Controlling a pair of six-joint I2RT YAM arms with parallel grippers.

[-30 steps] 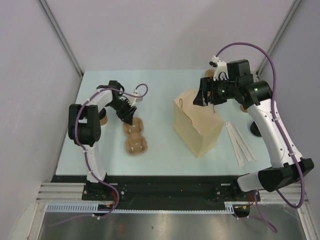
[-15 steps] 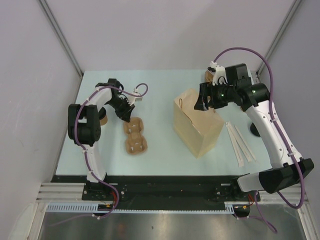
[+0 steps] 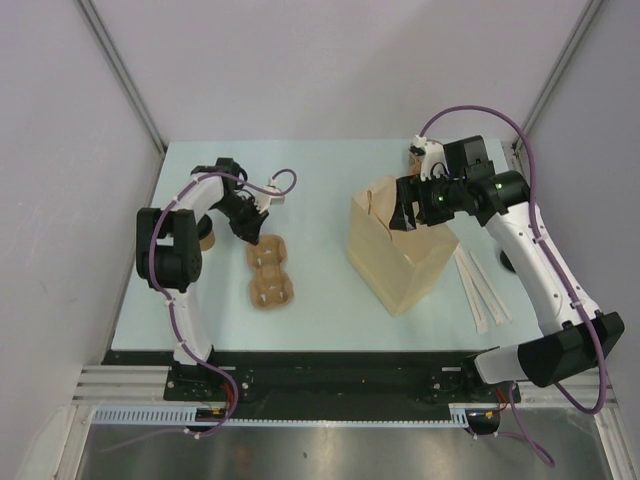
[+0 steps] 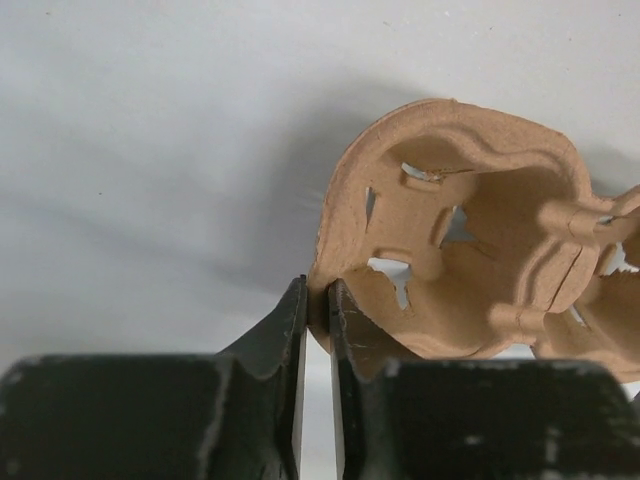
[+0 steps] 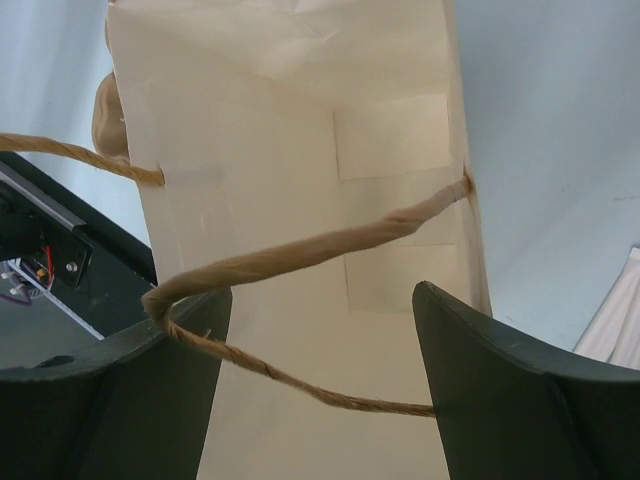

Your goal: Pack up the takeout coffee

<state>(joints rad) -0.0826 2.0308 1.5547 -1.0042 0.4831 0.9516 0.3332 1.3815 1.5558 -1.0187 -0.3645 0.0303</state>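
One brown takeout coffee cup stands at the table's left, half hidden behind my left arm. Another shows at the back beside my right wrist. My left gripper is shut on the far rim of a moulded pulp cup carrier, which holds no cups. My right gripper hangs open over the mouth of the tan paper bag. One twisted handle loops across between its fingers without being clamped.
Long white wrapped straws lie right of the bag. The bag stands upright at centre right and the carrier lies left of centre on the pale blue table. Grey walls close in the back and sides.
My left jaws have closed onto the carrier's rim. My right gripper has moved left and down, closer over the bag's mouth, and stays open.
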